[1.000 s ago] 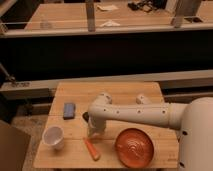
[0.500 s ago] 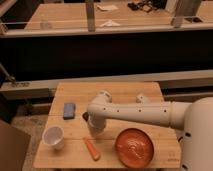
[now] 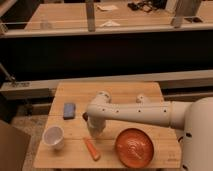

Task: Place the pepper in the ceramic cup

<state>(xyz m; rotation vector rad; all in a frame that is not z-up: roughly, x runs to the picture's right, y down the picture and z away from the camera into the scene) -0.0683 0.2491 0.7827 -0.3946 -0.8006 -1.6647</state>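
Note:
The pepper (image 3: 92, 148) is a small orange-red tapered piece lying on the wooden table (image 3: 110, 92) near its front edge. The ceramic cup (image 3: 53, 137) is white and stands upright at the front left, a hand's width left of the pepper. My gripper (image 3: 93, 131) hangs from the white arm (image 3: 135, 112) that reaches in from the right. It points down just above and behind the pepper, a little apart from it.
A wide orange-red ribbed bowl (image 3: 134, 147) sits at the front right, close to the pepper. A blue rectangular object (image 3: 69, 110) lies at the left middle. Behind the table run a dark counter and railing (image 3: 105, 30).
The gripper has risen slightly higher above the table. The pepper, cup and bowl have not moved.

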